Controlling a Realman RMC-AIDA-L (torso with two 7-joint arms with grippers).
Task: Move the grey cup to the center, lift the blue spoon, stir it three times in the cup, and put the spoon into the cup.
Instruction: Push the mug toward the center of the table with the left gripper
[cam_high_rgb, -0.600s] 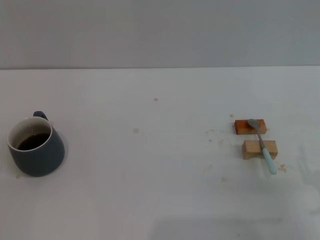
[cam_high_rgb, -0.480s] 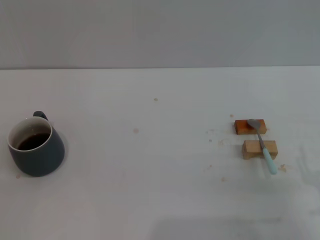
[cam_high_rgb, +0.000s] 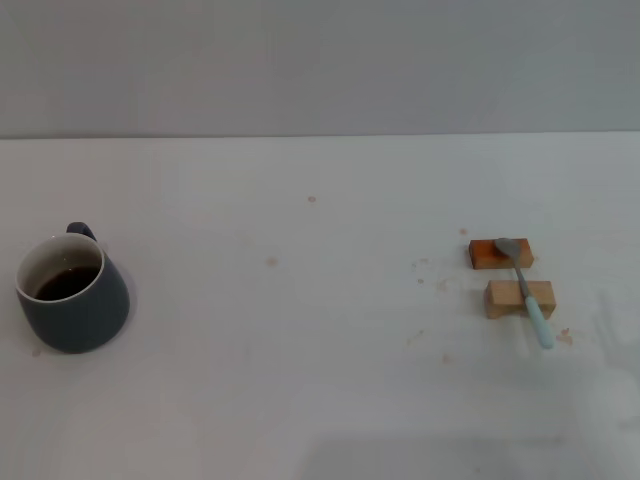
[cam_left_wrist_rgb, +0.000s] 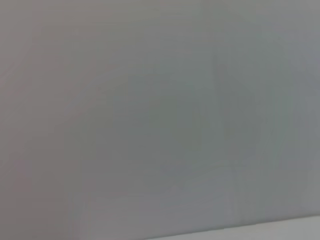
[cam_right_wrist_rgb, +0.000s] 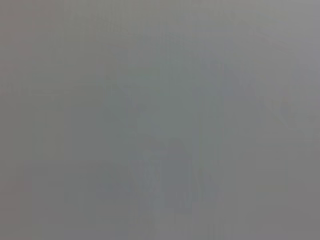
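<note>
Neither of my grippers showed in any view, so I could not tell their state. The squat slate-grey mug (cam_high_rgb: 72, 294) stood far to my left; the slim blue-handled metal spoon (cam_high_rgb: 527, 290) lay across two wooden blocks (cam_high_rgb: 518, 298) to my right.

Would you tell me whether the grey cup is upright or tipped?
Upright: the grey cup stands on its base, rim up, dark liquid inside.

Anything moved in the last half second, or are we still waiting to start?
Nothing visibly changed. The cup sits at the table's left side, and the spoon lies across the two blocks on the right. Neither hand is in view.
</note>
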